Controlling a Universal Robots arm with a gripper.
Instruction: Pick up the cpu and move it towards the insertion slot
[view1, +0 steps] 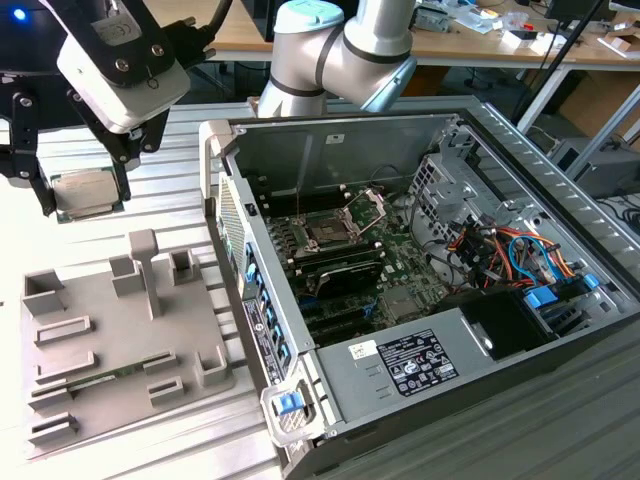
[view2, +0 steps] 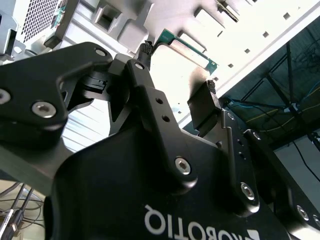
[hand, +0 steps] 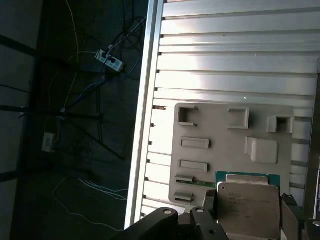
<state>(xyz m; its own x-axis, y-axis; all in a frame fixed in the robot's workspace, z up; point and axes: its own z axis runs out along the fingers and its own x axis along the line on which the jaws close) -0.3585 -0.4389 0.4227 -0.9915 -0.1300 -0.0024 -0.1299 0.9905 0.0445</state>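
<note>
Between the two fingers of the claw (view1: 82, 195) sits the chip (view1: 90, 193), clamped at opposite edges with its pale metal top facing up. The first wrist view shows the same hold: the chip (hand: 247, 210) is gripped flat, with a strip of green board showing along one side. In the second wrist view the fingertips (view2: 210, 87) pinch a thin green edge. The pick-up therefore looks done, since the chip hangs in the air and touches nothing but the claw.

Under and around it runs the ribbed metal table (view1: 170, 200). Near the chip lies the grey tray (view1: 110, 330) with its blocks and pockets, and a thin green memory stick (view1: 100, 378) rests in one of its grooves.

Further to the exterior view's right stands the open computer case (view1: 300, 150). Inside it is the socket (view1: 335, 228), dark and square, with its hinged plate (view1: 372, 203) raised. The chip is well apart from the socket, outside the case, with the case wall between them. By my reading the carry toward the socket is hardly begun, and most of that stretch is left
</note>
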